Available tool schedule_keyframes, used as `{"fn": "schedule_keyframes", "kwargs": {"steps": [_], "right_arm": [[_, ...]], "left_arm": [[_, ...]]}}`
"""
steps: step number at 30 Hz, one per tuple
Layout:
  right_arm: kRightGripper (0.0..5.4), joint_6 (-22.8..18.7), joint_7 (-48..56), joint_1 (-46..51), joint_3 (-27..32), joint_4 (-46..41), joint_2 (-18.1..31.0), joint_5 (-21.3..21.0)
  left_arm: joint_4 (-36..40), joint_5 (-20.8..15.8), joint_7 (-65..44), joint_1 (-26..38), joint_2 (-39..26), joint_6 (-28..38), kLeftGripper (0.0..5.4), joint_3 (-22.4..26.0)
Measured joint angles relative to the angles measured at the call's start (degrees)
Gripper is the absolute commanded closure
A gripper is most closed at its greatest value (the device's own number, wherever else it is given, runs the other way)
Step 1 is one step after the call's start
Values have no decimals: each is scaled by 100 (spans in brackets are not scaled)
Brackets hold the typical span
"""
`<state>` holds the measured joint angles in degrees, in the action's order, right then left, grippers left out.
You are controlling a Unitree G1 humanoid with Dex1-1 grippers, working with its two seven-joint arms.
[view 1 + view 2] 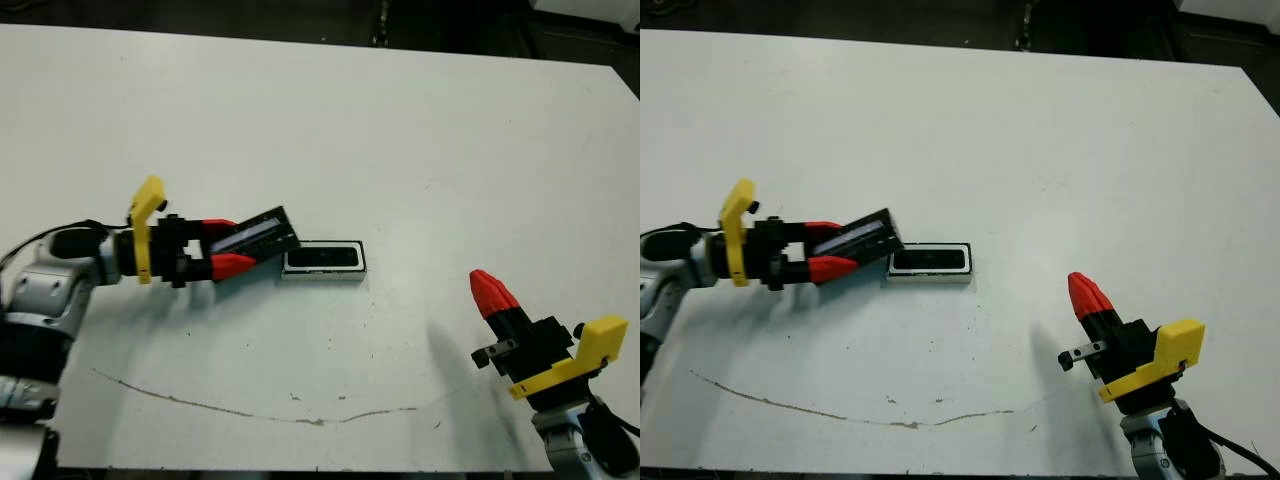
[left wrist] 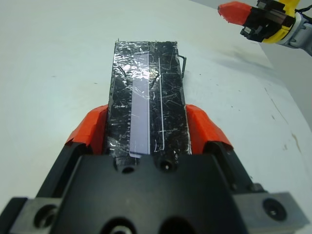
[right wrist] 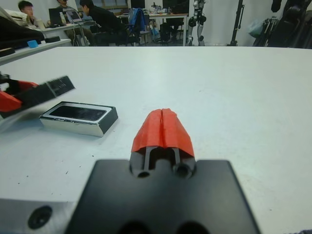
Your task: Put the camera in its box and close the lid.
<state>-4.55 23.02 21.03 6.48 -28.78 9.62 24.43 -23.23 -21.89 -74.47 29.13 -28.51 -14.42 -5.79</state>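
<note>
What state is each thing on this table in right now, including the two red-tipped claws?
Small white-walled box: open, lidless, flat on the white table.
Slim black bar-shaped camera: lying inside the box.
Flat black crinkly-foil lid: gripped at one end, tilted, beside the box, not on it.
Left end effector: shut on the lid.
Right end effector: shut, empty, away from the box.

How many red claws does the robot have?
2. The left claw is shut on the shiny flat black lid, beside the small box. The right claw is shut, empty, nearer the table's front-right.
</note>
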Motion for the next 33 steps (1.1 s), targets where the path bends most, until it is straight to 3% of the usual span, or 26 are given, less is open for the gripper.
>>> {"fn": "schedule_keyframes", "kwargs": {"steps": [19, 33], "right_arm": [[540, 0, -53, -5, 0, -2, 6, -37], [540, -8, -68, -2, -1, -36, 7, -31]], "left_arm": [[-578, 389, -330, 465, 351, 430, 223, -360], [-391, 546, -295, 556, 380, 293, 223, -545]]}}
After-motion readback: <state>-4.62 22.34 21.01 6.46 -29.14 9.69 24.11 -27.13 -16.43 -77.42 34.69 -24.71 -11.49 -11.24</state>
